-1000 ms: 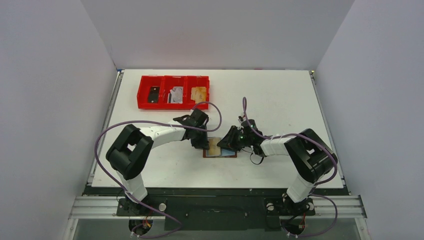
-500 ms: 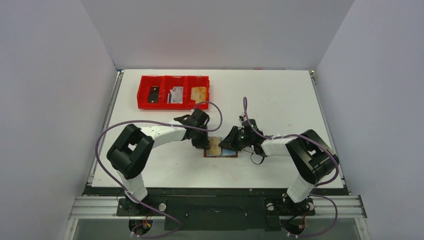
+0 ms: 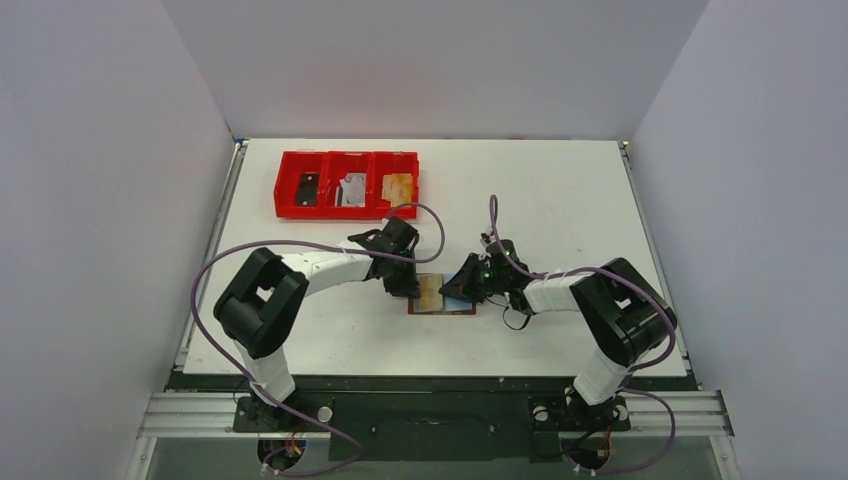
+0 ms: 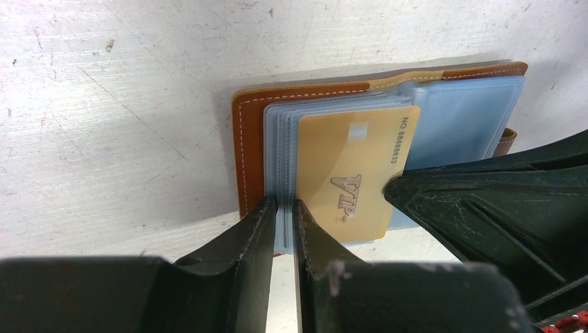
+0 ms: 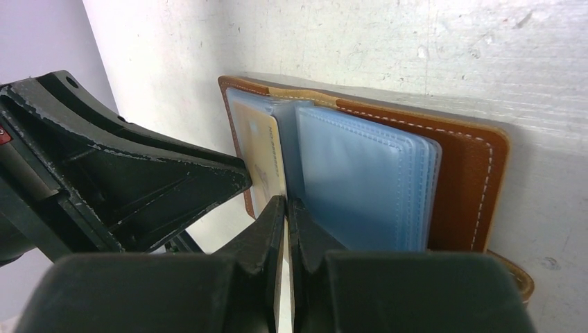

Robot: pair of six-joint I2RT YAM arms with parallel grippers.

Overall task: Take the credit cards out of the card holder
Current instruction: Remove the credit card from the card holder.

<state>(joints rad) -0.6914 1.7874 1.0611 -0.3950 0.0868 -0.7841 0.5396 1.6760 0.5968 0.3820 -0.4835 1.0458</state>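
The card holder (image 3: 462, 309), brown leather with blue plastic sleeves, lies open on the table (image 3: 560, 200) between both arms. In the left wrist view my left gripper (image 4: 282, 207) is shut on the near edge of its blue sleeves (image 4: 277, 139), beside the brown cover (image 4: 247, 139). A gold credit card (image 4: 353, 173) marked VIP sticks partway out of a sleeve. My right gripper (image 5: 286, 201) is shut with its fingertips on the edge of that gold card (image 5: 267, 156), next to the blue sleeve stack (image 5: 360, 180). Other cards are hidden.
A red three-compartment tray (image 3: 347, 185) with small items stands at the back left of the table. The right gripper's black body (image 4: 499, 208) fills the right side of the left wrist view. The left gripper's body (image 5: 118, 173) crowds the right wrist view.
The right gripper's jaws have closed onto the gold card's edge and the arm has shifted slightly. The left gripper has kept its hold on the sleeves.
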